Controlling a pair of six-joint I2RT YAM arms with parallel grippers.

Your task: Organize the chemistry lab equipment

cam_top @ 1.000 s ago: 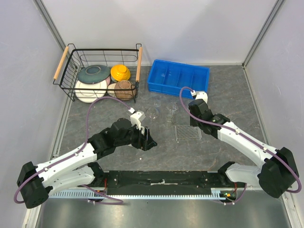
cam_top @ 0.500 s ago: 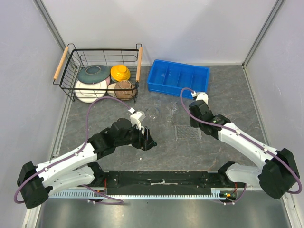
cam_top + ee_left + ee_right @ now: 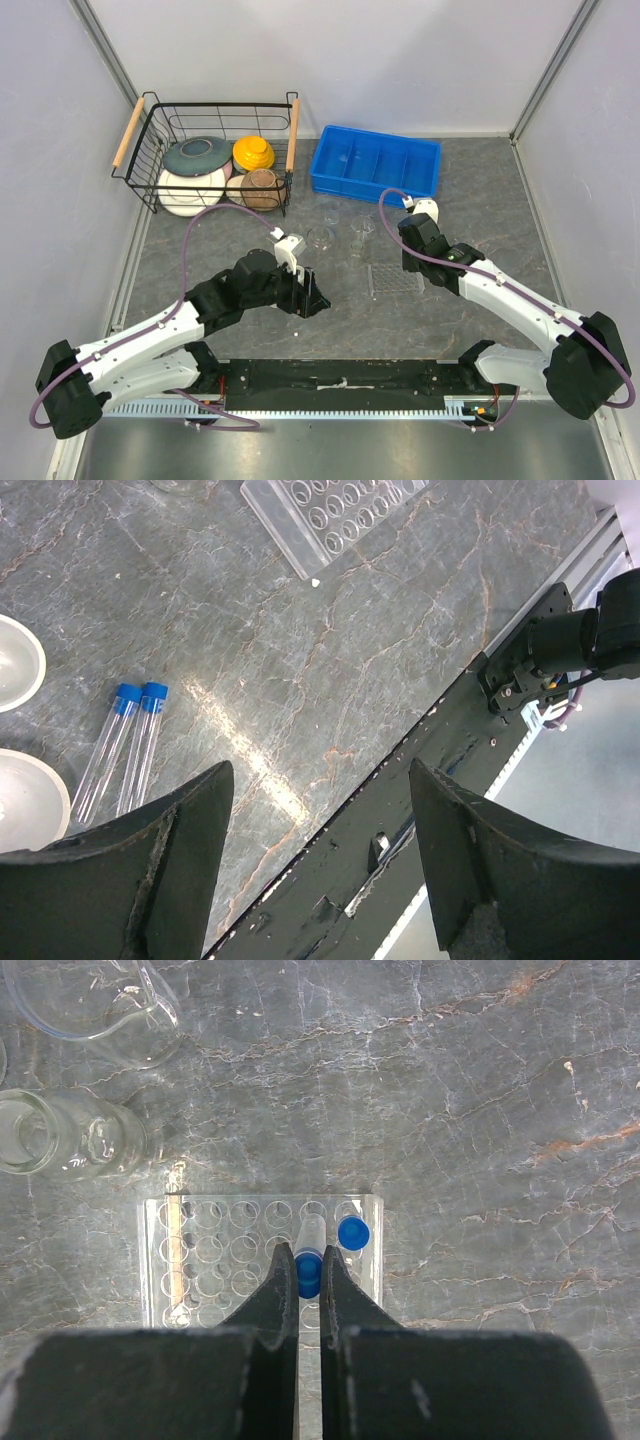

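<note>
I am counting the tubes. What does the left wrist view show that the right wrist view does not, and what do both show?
Only left wrist: two blue-capped tubes lying side by side on the table, two pale round dishes at the left edge, the left tool open and empty. Only right wrist: the right tool shut on a third tube over the rack, a fourth tube standing in it, a beaker, a small flask. Both: the clear rack and the grey table.

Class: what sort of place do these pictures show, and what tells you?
Likely a robot test cell staged as a chemistry bench: two arms at a walled table, a clear tube rack, blue-capped tubes, small beakers.
</note>
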